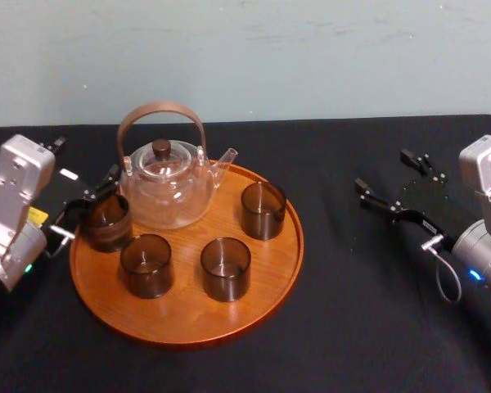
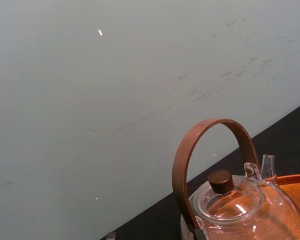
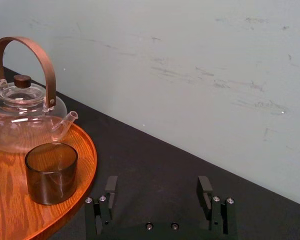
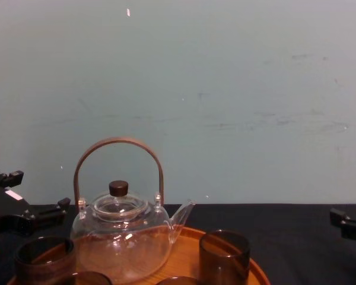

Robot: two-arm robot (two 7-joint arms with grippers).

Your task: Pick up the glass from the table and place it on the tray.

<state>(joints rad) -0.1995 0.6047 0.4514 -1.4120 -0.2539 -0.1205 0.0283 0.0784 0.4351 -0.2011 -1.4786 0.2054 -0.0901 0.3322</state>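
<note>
Just inside tray's [image 1: 188,315] left rim sits glass [image 1: 108,223].

Round orange-brown tray [image 1: 188,323], smoky glass [image 1: 106,223] upright at its left edge

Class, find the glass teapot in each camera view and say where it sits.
Head view: teapot left of centre, at the tray's far side.
Left wrist view: teapot before the pale wall.
Right wrist view: teapot behind a brown glass.
Chest view: teapot low, left of centre.
Shared landmark: its curved wooden handle.
</note>
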